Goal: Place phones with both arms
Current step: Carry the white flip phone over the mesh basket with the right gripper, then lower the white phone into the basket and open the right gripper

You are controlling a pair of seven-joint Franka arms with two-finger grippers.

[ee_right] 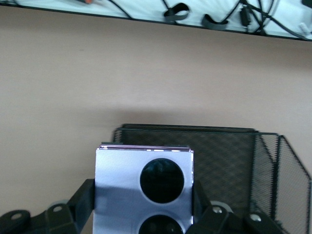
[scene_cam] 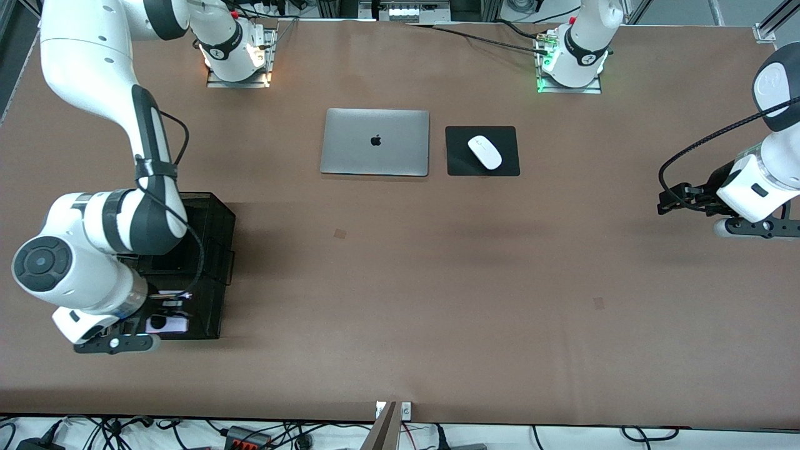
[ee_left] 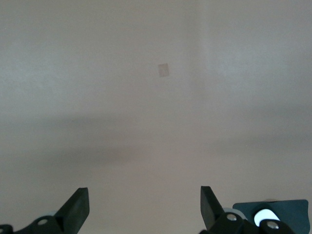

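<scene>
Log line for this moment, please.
right tool: shut on lavender phone, over black mesh rack | left tool: open, waiting over bare table

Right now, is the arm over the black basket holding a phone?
Yes, in the right wrist view the right gripper has its fingers on either side of the lavender phone, above the black mesh basket.
</scene>
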